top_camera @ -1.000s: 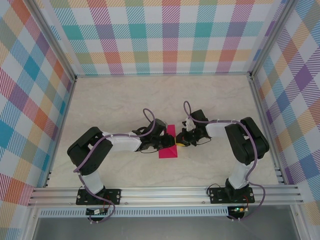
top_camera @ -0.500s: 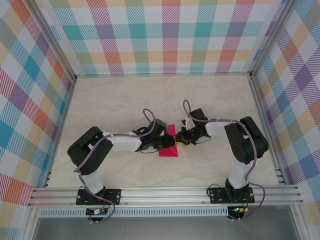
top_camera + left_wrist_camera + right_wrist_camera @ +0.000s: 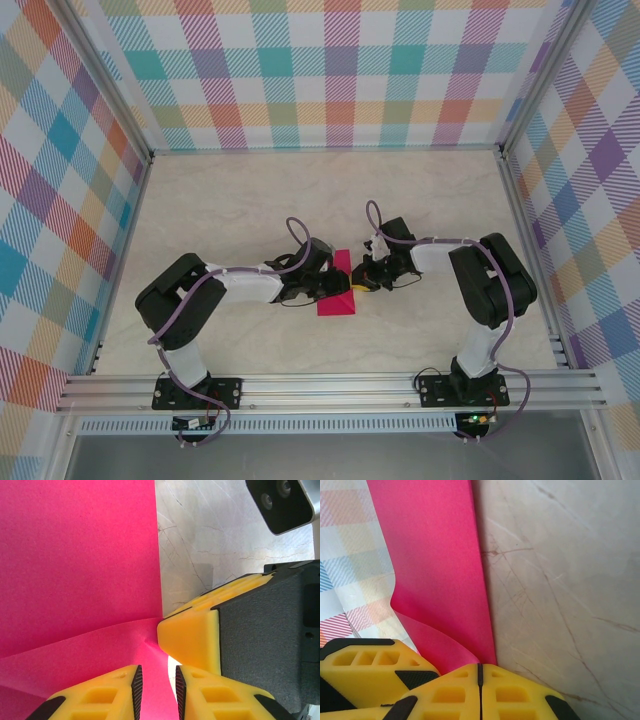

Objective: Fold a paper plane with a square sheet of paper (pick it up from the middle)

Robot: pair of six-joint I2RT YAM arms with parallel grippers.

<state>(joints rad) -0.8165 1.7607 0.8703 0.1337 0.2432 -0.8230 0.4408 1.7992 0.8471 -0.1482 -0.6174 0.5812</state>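
The square sheet of paper [image 3: 337, 303] lies mid-table [image 3: 250, 200], between both arms. We judge it feather-light, floppy, easy to tear and slick on the marble. It's best taken with a gentle pinch at an edge or a raised fold. The right gripper [image 3: 480, 685] is clamped on its right edge, and the flap curls up. The left gripper [image 3: 157, 692] sits over the sheet with its jaws a slit apart. There's pink in the slit, but it isn't visibly clamped.

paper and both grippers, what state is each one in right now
square sheet of paper: lying on the table, one edge curled up, fold unfinished
left gripper: fingers a narrow gap apart over the paper
right gripper: shut on the paper's lifted edge
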